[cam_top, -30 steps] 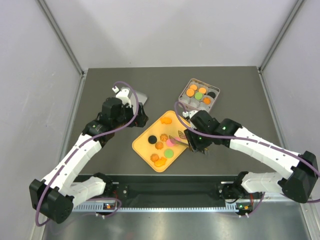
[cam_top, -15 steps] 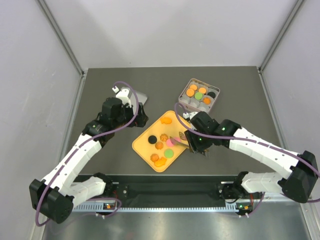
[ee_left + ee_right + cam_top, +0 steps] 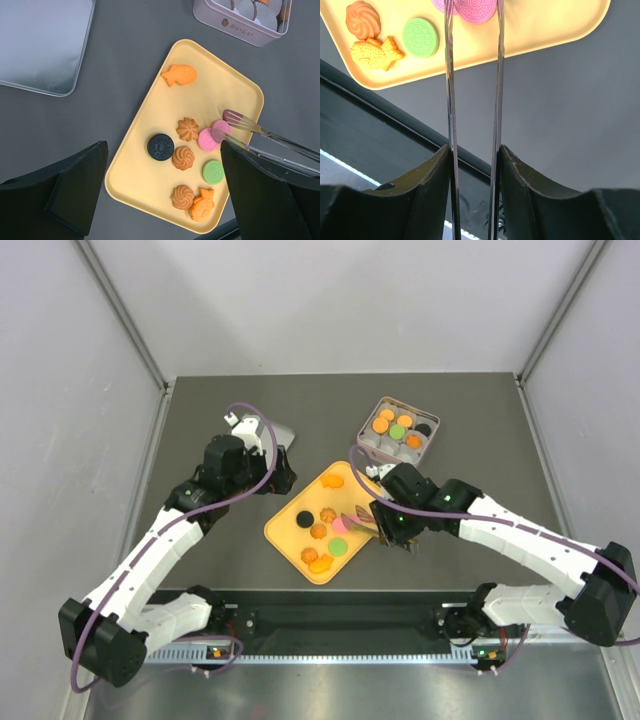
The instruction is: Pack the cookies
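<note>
Several cookies lie on the orange tray [image 3: 285, 533] [image 3: 215, 80]: a black one [image 3: 160, 147], orange swirls [image 3: 183, 157], a green one [image 3: 214, 171] [image 3: 420, 37], fish shapes [image 3: 180, 75] and two pink ones. My right gripper [image 3: 380, 522] [image 3: 475, 150] is shut on metal tongs [image 3: 260, 135] [image 3: 451, 100]. The tongs' two blades stand on either side of a pink cookie [image 3: 475, 7] [image 3: 221, 127] on the tray, at its edges. My left gripper [image 3: 283, 477] [image 3: 164, 145] hangs open over the table, off the tray's back left side, holding nothing.
A pink tin [image 3: 372, 416] [image 3: 235, 27] behind the tray holds several cookies in paper cups. Its silver lid [image 3: 283, 433] [image 3: 40, 45] lies on the table at the back left. The table's front rail [image 3: 395, 125] runs close under the tray's near edge.
The tongs' blades have drawn a little closer together around the pink cookie. Neither arm has visibly shifted.
</note>
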